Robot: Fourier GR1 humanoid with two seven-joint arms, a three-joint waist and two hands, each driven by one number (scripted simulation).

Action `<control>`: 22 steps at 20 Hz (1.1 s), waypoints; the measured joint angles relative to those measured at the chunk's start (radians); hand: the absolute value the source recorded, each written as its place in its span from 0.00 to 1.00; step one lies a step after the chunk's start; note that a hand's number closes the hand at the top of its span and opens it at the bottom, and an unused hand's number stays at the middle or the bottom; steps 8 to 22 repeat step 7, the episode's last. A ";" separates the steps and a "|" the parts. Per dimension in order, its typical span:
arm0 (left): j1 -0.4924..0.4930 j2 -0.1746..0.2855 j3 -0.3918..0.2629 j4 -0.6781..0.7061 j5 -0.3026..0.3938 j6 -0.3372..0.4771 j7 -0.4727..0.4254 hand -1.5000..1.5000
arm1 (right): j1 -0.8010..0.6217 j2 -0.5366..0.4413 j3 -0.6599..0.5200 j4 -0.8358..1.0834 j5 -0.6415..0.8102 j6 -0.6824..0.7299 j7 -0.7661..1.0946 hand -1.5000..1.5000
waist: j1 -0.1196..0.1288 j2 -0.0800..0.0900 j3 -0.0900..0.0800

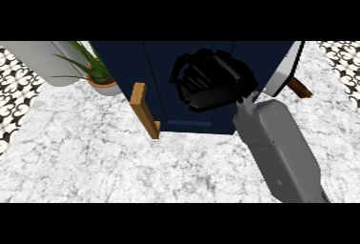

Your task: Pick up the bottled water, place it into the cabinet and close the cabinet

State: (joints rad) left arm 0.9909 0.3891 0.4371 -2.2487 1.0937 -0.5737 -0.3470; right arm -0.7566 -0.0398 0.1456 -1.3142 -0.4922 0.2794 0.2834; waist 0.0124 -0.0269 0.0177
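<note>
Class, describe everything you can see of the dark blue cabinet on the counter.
The cabinet is a dark blue box standing upright at the back of the marbled counter, its front open. A wood-coloured handle juts forward at the view's left; a door, blue with a pale edge, stands open at the right. The right robot hand hangs before the opening, hiding part of the inside; contact cannot be told.

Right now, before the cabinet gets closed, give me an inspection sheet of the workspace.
Surface: marble counter, white with grey veins.
Job's things: dark blue cabinet, its right door swung open; bottled water not visible.
Clutter: potted plant at the back left.
Hands: right hand up at the cabinet's front; left hand out of view.
Cables: nothing seen.
Surroundings: grey rounded object at the back left; patterned tiles beyond the counter.
</note>
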 measured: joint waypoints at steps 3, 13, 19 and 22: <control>-0.025 0.007 -0.002 0.015 0.007 -0.003 0.013 0.00 | -0.011 -0.006 0.004 0.016 -0.032 0.005 -0.007 1.00 | -0.003 0.000 0.007; -0.038 0.003 -0.007 0.008 0.003 0.006 0.033 0.00 | -0.018 -0.014 0.011 0.018 -0.071 -0.001 -0.006 1.00 | -0.004 0.003 0.015; -0.038 0.003 -0.007 0.008 0.003 0.006 0.033 0.00 | -0.018 -0.014 0.011 0.018 -0.071 -0.001 -0.006 1.00 | -0.004 0.003 0.015; -0.038 0.003 -0.007 0.008 0.003 0.006 0.033 0.00 | -0.018 -0.014 0.011 0.018 -0.071 -0.001 -0.006 1.00 | -0.004 0.003 0.015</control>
